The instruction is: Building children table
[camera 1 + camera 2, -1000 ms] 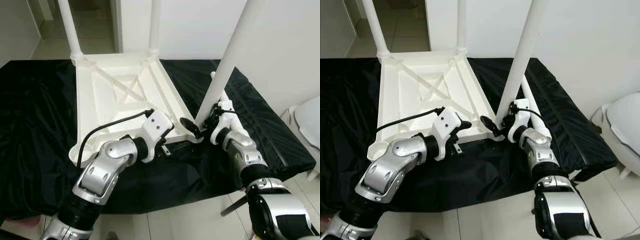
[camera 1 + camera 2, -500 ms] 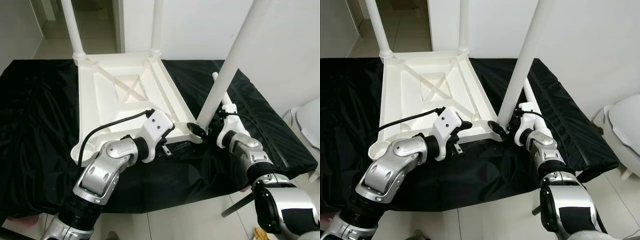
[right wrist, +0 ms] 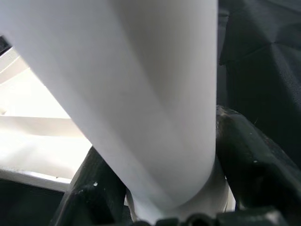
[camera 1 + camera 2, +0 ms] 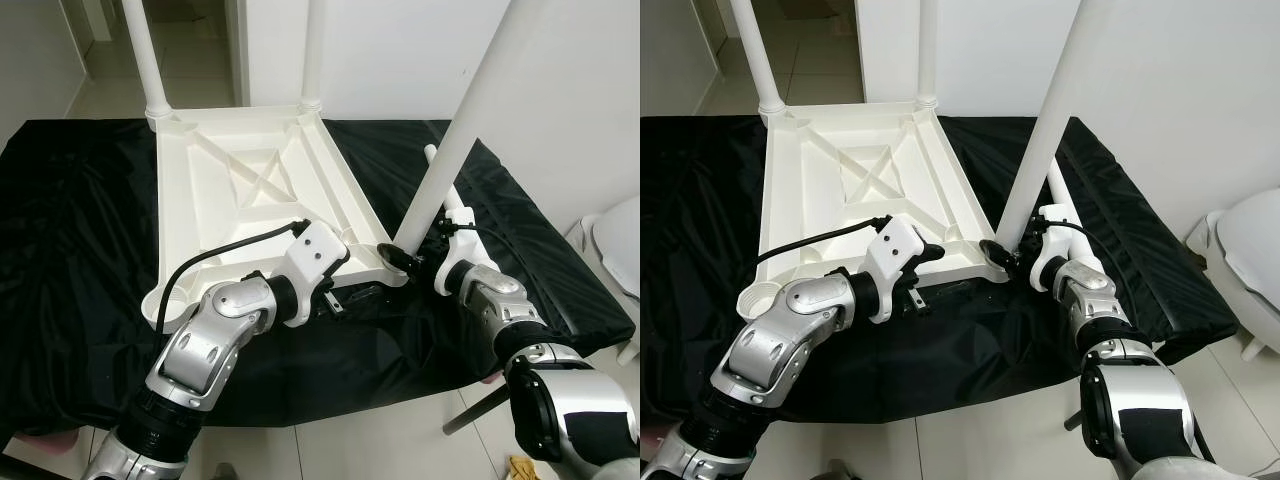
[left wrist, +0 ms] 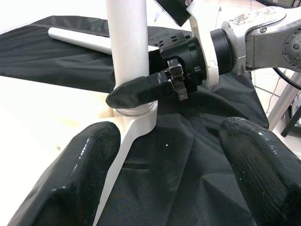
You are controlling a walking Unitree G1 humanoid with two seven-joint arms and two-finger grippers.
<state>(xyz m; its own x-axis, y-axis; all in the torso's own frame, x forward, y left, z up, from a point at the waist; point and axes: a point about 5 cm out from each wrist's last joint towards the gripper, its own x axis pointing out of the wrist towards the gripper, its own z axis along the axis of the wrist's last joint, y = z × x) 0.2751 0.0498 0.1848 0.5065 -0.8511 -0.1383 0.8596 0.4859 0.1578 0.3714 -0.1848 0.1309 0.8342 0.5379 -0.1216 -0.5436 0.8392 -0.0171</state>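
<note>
Three legs are seen standing on the upturned table; a fourth lies loose. One leg is clamped by the right gripper; the left gripper is held spread apart.

Left hand spread, right hand clamped.

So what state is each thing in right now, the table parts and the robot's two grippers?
Tabletop: upside down on the black cloth.
Two far legs: upright in their corners.
Near right leg: tilted, base in its corner socket.
Spare leg: lying on the cloth.
Right gripper: shut on the near right leg.
Left gripper: open, beside the tabletop's near edge.
</note>
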